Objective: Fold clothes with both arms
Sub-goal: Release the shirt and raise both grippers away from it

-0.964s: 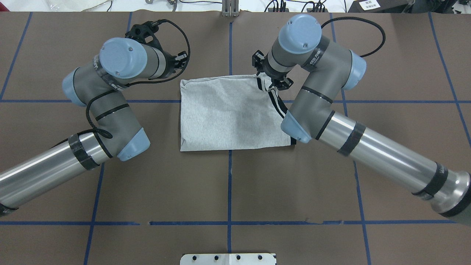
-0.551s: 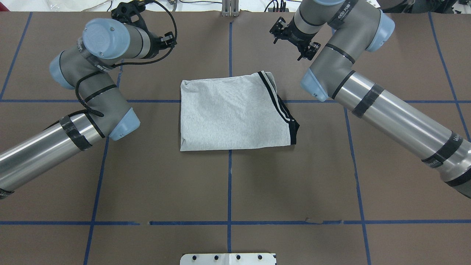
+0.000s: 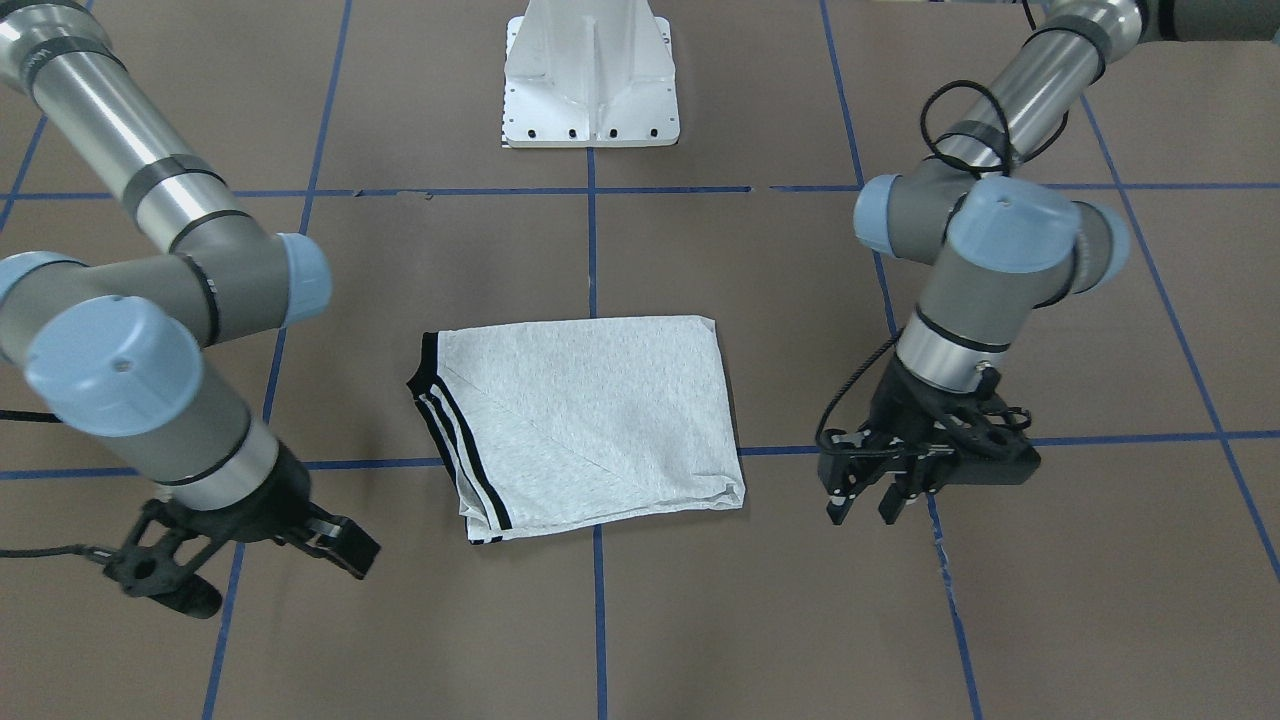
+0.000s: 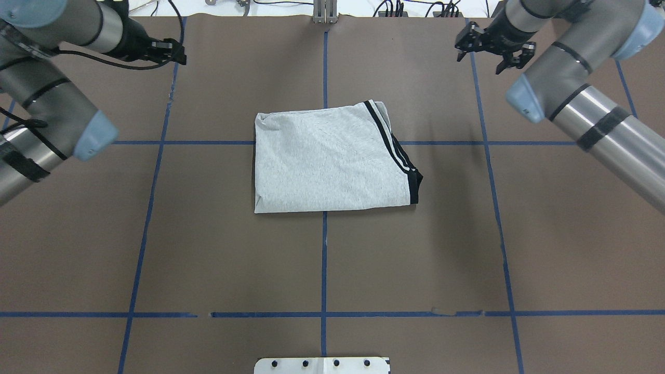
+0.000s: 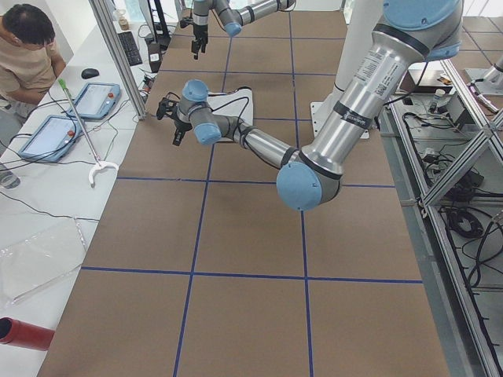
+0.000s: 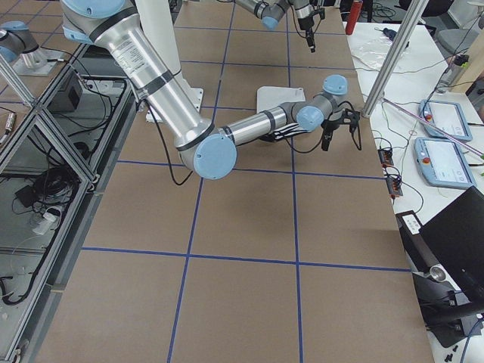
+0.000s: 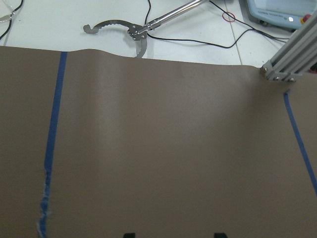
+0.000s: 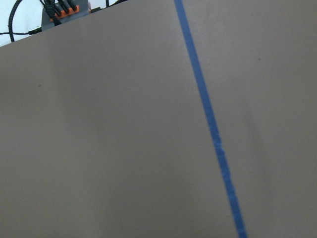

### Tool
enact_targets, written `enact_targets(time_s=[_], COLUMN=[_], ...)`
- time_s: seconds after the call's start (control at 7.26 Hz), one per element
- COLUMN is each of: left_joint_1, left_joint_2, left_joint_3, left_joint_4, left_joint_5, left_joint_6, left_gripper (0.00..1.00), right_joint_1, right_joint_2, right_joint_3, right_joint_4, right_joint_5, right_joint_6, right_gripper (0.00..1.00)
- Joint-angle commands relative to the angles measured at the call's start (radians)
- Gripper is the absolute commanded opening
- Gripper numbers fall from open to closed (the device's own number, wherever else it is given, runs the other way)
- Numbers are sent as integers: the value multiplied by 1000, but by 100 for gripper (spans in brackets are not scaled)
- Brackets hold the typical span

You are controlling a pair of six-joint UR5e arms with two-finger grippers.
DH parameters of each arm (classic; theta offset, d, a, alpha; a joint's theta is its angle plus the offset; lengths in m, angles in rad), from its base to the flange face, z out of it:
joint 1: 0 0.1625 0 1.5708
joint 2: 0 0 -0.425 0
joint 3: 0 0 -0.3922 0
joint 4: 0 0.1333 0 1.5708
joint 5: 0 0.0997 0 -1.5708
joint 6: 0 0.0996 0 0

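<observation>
The grey T-shirt (image 4: 327, 161) lies folded in a rough rectangle at the table's middle, with its black-and-white striped trim (image 4: 395, 150) along the edge on my right side. Its cartoon print is hidden. It also shows in the front-facing view (image 3: 590, 420). My left gripper (image 4: 179, 53) is open and empty, well off to the far left of the shirt; the front-facing view (image 3: 862, 512) shows its fingers apart. My right gripper (image 4: 480, 59) is open and empty at the far right, also shown in the front-facing view (image 3: 350, 550).
Brown table cover with blue tape grid lines (image 4: 324, 259). The white pedestal base (image 3: 590, 75) stands at the near middle edge. A metal reacher tool (image 7: 133, 32) and an aluminium post (image 7: 292, 54) lie beyond the far edge. An operator (image 5: 27, 47) sits there.
The right gripper let go of the shirt's striped corner, which now lies flat. Both arms swung outward and away from the shirt toward the far corners.
</observation>
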Motion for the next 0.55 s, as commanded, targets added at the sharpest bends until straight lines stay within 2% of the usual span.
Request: enact_targets(time_s=[0.0,0.28,0.41], left_joint_1=[-159,-270,-322], left_joint_2=[129,215,215], left_joint_3=[-52,-67,-69], left_joint_4=[4,44,173], left_joint_5=[-191,-216,-216], left_joint_6=[277,485,614], left_gripper=[62,64,66], right_joint_1=[180,302,327], right_joint_2=[-125,-200,-244], right_joint_3=[14,42,81], right_joint_4=[-10,-111,-169], right_joint_5=[91,144,146], right_joint_6=[-309,-542,-624], right_gripper=[100,100,100])
